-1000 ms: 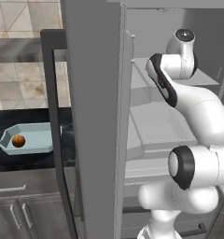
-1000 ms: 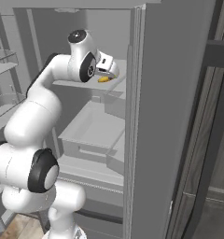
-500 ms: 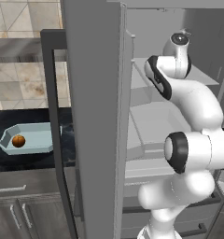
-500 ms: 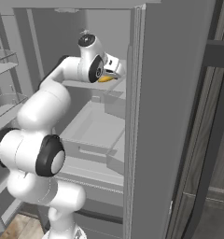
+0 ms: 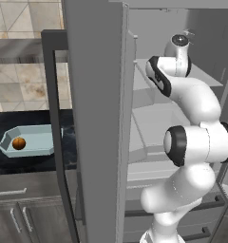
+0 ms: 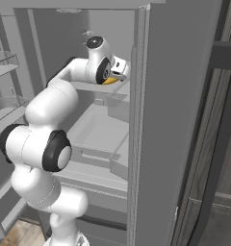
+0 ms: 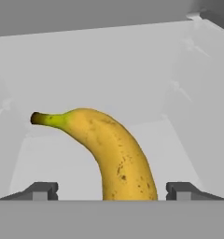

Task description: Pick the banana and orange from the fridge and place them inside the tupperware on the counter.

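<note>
Reaching deep into the fridge (image 6: 175, 120), the arm has its gripper (image 7: 113, 191) at an upper shelf (image 7: 53, 154), where the banana (image 7: 111, 156) lies. In the hand view the fruit runs up between the two dark fingertips (image 7: 41, 190), its green-tinged stem pointing to the upper left, its lower end passing out of sight at the bottom. The jaws stand wide, one tip on each side of the banana with a clear gap to the peel, so nothing is gripped (released, not clenched). From the right base view a sliver of yellow (image 6: 109, 80) shows just under the hand.

Out on the black desk (image 5: 21, 163), left of the open fridge door (image 5: 94, 118), sits the tupperware (image 5: 37, 142). The orange (image 5: 19, 143) rests inside it, near its left end. The banana is well apart from the tray, on the fridge shelf.
</note>
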{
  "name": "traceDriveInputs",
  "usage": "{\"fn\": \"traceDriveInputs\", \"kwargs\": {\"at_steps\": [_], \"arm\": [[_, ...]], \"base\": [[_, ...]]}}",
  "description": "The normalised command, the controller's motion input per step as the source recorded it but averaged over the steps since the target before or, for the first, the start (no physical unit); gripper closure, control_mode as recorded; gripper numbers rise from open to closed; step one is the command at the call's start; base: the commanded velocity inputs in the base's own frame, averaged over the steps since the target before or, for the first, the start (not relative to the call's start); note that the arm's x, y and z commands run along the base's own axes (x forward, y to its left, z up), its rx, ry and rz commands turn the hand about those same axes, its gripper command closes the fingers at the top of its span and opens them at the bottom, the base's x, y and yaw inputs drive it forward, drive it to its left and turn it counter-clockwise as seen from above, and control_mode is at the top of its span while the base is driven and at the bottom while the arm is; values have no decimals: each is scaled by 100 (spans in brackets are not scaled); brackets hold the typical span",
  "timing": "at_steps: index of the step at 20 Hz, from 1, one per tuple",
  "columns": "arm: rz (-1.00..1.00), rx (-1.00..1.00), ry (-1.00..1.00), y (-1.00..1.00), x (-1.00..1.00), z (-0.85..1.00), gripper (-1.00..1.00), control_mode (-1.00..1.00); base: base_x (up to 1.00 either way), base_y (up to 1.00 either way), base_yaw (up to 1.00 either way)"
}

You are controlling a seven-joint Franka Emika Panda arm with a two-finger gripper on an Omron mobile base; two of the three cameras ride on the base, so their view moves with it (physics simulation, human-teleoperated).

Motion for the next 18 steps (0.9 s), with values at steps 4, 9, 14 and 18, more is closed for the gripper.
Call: {"fn": "traceDriveInputs", "kwargs": {"at_steps": [4, 9, 14, 18], "arm": [[0, 0, 0, -2, 0, -24, 100, -100], [0, 0, -1, -1, 0, -17, 100, -100], [0, 0, -4, 0, -17, -3, 100, -100], [0, 0, 0, 0, -48, 0, 100, -100]], "base": [[0, 0, 0], [0, 0, 0], [0, 0, 0], [0, 0, 0]]}}
